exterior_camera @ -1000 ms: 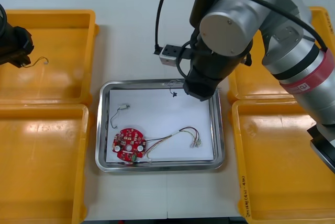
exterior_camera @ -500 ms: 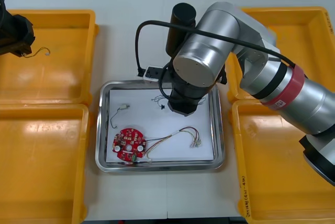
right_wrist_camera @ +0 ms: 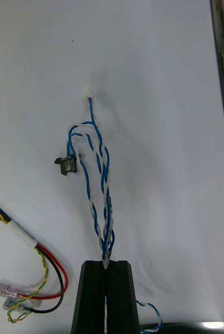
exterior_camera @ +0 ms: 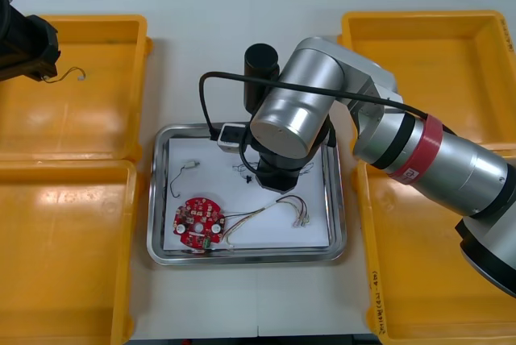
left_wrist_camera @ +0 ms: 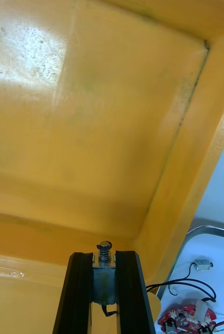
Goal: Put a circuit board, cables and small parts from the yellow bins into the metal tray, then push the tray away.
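Observation:
My right gripper (right_wrist_camera: 105,265) is shut on a twisted blue and white cable (right_wrist_camera: 98,177). The cable hangs onto the white inside of the metal tray (exterior_camera: 246,258), its black connector (right_wrist_camera: 66,165) resting on the liner. In the front view the right arm (exterior_camera: 282,131) covers the tray's far middle, with the cable (exterior_camera: 242,170) showing at its edge. A round red circuit board (exterior_camera: 199,222), a red and yellow cable (exterior_camera: 278,206) and a black cable (exterior_camera: 179,176) lie in the tray. My left gripper (left_wrist_camera: 104,254) is shut on a small metal part (left_wrist_camera: 104,274) over the far left yellow bin (exterior_camera: 81,119).
Two yellow bins (exterior_camera: 64,248) flank the tray on the left and two (exterior_camera: 435,264) on the right. A thin wire (exterior_camera: 71,76) dangles from the left gripper (exterior_camera: 32,43). The tray's near right corner is bare white liner.
The right arm has swung left and lower over the tray, bringing the blue and white cable down toward the liner. The left gripper has shifted slightly with its part.

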